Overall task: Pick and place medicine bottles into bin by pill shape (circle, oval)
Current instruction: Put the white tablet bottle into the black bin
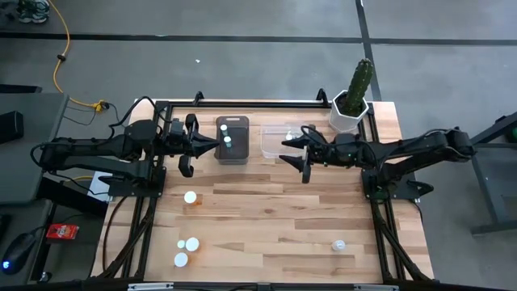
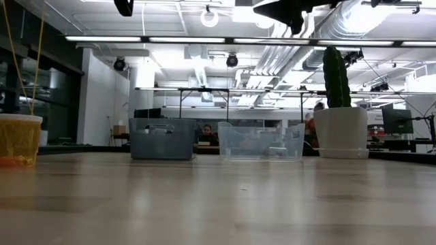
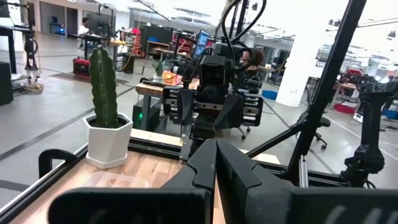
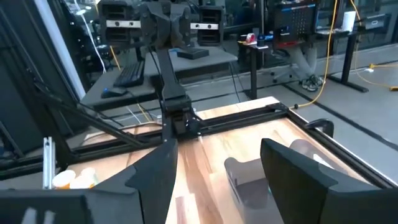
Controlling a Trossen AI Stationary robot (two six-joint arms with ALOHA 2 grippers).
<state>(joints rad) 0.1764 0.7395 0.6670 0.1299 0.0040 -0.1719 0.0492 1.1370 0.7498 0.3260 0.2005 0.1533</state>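
Several medicine bottles with white caps stand on the wooden table: one [image 1: 190, 196] at the left middle, three near the front left [image 1: 186, 246], one [image 1: 339, 244] at the front right. Two more [image 1: 227, 136] stand inside the dark bin [image 1: 232, 153]. The clear bin [image 1: 275, 149] sits to its right. My left gripper [image 1: 212, 145] hovers shut and level just left of the dark bin, holding nothing. My right gripper [image 1: 292, 158] hangs open and level above the clear bin's right part, with nothing between its fingers [image 4: 292, 171].
A cactus in a white pot [image 1: 349, 105] stands at the far right corner, behind the clear bin. A black frame [image 1: 242, 102] runs along the table's far and side edges. The middle of the table between the bottles is bare wood [image 1: 275, 218].
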